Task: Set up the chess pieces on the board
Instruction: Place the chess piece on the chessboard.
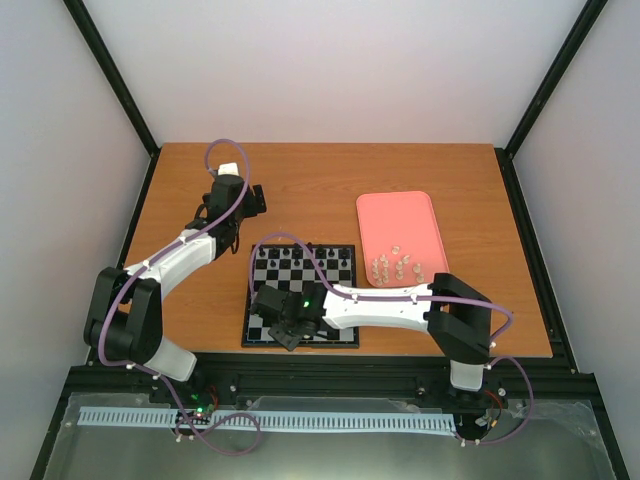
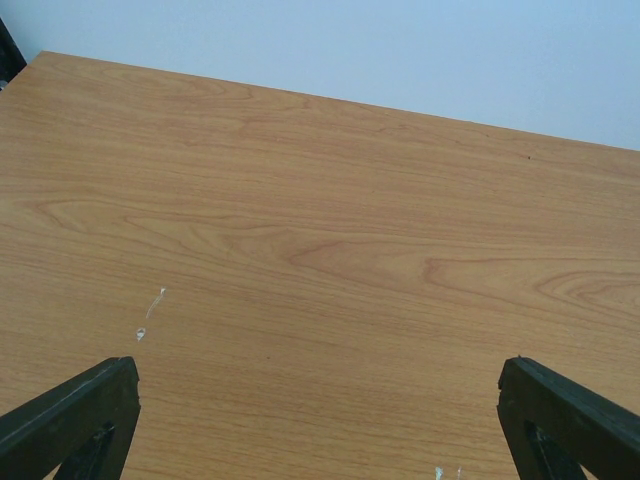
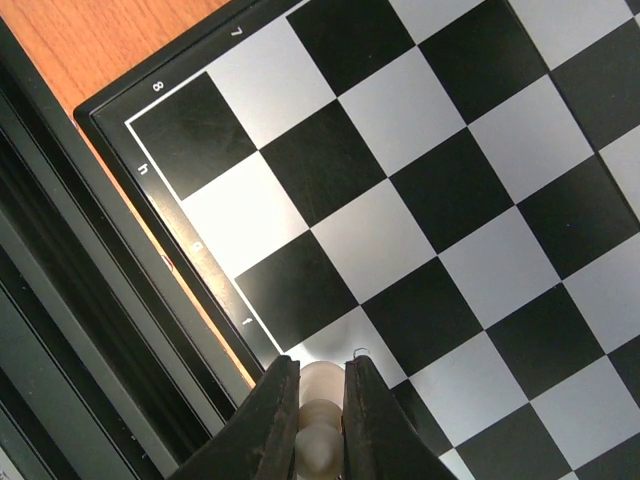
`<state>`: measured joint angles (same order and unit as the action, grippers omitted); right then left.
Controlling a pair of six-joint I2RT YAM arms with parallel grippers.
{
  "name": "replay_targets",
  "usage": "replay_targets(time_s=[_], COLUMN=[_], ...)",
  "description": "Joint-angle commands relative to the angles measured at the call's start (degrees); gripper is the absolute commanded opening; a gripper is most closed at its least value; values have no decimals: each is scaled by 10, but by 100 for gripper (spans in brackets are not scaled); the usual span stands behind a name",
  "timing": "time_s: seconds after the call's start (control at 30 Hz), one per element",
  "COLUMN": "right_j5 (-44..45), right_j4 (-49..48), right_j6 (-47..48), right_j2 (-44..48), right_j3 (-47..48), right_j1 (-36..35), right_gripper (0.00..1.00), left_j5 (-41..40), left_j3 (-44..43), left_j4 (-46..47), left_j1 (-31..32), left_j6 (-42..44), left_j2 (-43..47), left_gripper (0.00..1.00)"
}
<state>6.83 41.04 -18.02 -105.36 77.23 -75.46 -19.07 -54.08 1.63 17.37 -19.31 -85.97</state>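
The board (image 1: 340, 300) lies at the near middle of the table, with black pieces (image 1: 300, 256) along its far rows. My right gripper (image 1: 290, 332) hangs over the board's near-left part. In the right wrist view it (image 3: 322, 365) is shut on a cream-white chess piece (image 3: 322, 415), held just above a white square by the board's (image 3: 450, 190) lettered edge. Several more cream-white pieces (image 1: 395, 266) stand at the near end of the pink tray (image 1: 400, 215). My left gripper (image 1: 255, 198) is open over bare wood left of the board, its fingers (image 2: 70, 420) wide apart with nothing between them.
The pink tray sits right of the board. The black frame rail (image 3: 90, 330) runs close along the board's near edge. Wooden tabletop (image 2: 320, 230) stretches ahead of the left gripper to the white back wall.
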Motion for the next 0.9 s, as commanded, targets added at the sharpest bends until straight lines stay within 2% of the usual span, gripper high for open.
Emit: replay_targets(time_s=[0.0,0.87], right_j5=[-4,7], right_j4=[-19,-62], right_j6=[-3,-12], right_j2=[-9,7], right_j3=[-11,-51], right_j1=[-4,-3], right_gripper=[3,3], left_j5=[-4,-2], left_j3=[-3,0], left_j4=[12,15], left_j1=[0,0], left_j6=[-2,-2], left_j2=[-3,-6], left_gripper=[100,100])
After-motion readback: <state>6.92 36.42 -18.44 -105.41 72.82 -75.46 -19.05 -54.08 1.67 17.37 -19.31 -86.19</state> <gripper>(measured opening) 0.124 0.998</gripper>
